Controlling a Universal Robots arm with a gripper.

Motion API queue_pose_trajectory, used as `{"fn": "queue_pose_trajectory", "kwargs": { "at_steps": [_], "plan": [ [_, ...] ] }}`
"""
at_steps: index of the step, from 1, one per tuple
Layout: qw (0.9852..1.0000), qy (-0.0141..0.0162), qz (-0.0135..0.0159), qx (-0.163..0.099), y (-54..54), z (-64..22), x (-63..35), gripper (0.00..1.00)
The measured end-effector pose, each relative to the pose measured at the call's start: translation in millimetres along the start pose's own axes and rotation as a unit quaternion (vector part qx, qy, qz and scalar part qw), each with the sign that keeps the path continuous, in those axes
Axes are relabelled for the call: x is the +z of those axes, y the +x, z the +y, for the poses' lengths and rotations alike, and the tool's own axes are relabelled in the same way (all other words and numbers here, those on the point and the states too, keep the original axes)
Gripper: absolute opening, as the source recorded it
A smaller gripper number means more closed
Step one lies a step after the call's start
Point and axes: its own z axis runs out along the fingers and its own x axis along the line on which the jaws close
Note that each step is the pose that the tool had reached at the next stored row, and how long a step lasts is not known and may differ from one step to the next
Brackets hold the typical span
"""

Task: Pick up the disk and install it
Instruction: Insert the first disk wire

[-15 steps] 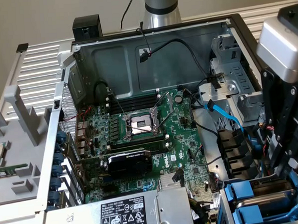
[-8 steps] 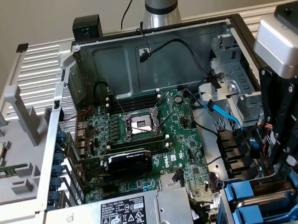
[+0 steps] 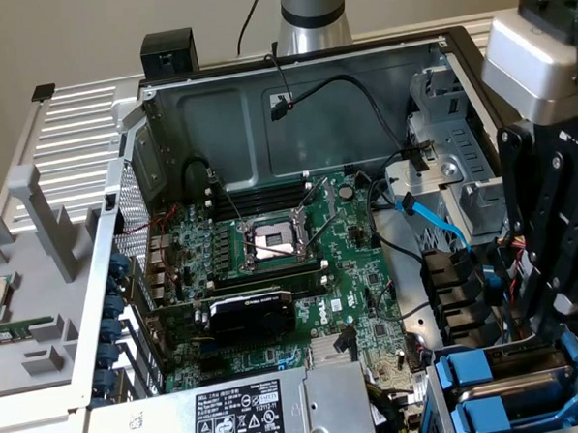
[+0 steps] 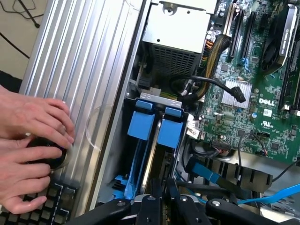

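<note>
The disk [image 4: 139, 125] stands on edge in the drive cage at the case's corner. Its bright blue carrier runs back to the gripper [image 4: 165, 204], whose fingers [image 4: 151, 206] sit nearly together, empty, to the side of its silver edge. A second blue carrier [image 4: 169, 132] sits just beside it. "DELL" is printed white on the green motherboard [image 4: 225, 112]. A light-blue flat cable [image 4: 206, 171] and black leads [image 4: 213, 82] crowd the cage, with the grey power-supply box [image 4: 180, 28] next to it. A person's hands [image 4: 33, 124] rest near a keyboard [image 4: 44, 211].
</note>
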Motion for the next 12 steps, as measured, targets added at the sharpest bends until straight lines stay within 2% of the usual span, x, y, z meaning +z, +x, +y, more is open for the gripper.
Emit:
{"fn": "queue_pose_trajectory", "kwargs": {
  "at_steps": [5,12],
  "plan": [
    [0.9997,-0.0019,-0.0027,0.025,-0.3,0.9,0.0,0.17],
    [0.9996,-0.0021,-0.0031,0.028,-0.7,2.2,0.2,0.17]
  ]
}}
